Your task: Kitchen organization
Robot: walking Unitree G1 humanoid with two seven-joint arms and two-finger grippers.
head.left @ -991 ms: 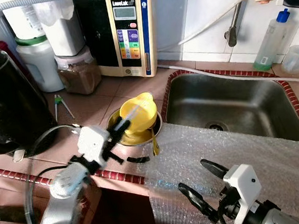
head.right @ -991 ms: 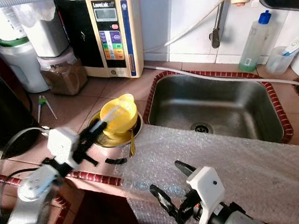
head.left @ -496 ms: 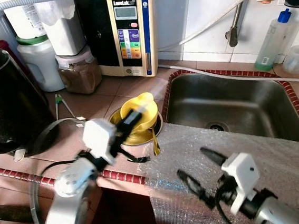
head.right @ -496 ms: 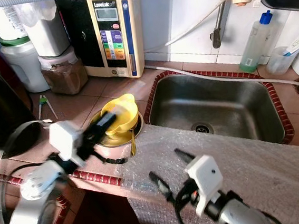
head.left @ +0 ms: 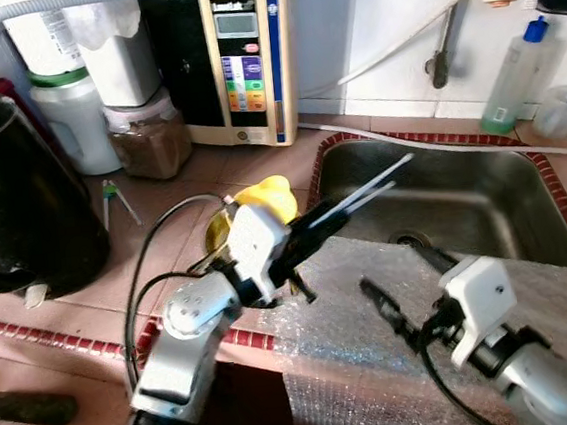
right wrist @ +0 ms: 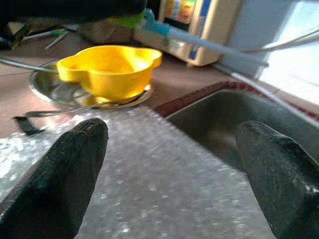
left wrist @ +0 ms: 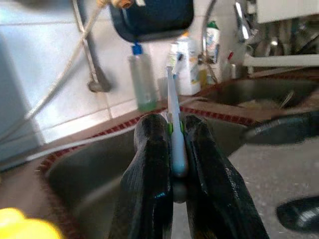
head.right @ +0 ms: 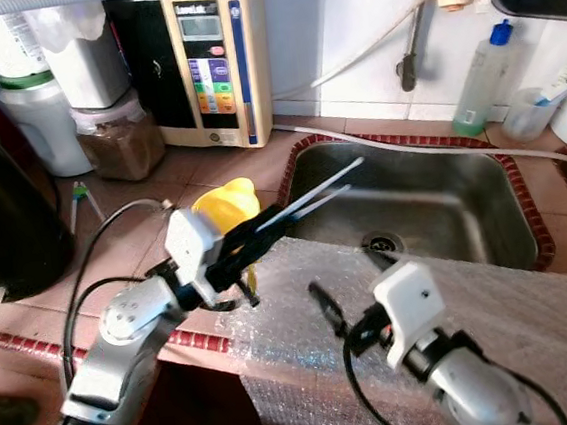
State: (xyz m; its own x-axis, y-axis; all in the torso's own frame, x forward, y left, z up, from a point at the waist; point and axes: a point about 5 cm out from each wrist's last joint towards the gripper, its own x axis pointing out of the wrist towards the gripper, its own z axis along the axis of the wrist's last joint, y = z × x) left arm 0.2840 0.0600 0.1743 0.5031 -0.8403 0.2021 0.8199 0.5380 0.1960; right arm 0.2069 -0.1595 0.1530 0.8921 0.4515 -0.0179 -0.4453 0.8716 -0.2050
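Lifted from yellow bowl [head.left: 265, 198], left end effector [head.left: 327, 224] pinching pale chopsticks [head.left: 366, 186] sinkward

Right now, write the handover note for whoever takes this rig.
Left gripper: shut on a pair of pale chopsticks, held in the air, tips pointing out over the sink.
Right gripper: open, holding nothing, above the bubble wrap on the counter edge.
Yellow cup sits in the metal dish beside the sink.
Done: chopsticks picked up.
Left: set the chopsticks down; where they go is not evident from the views.
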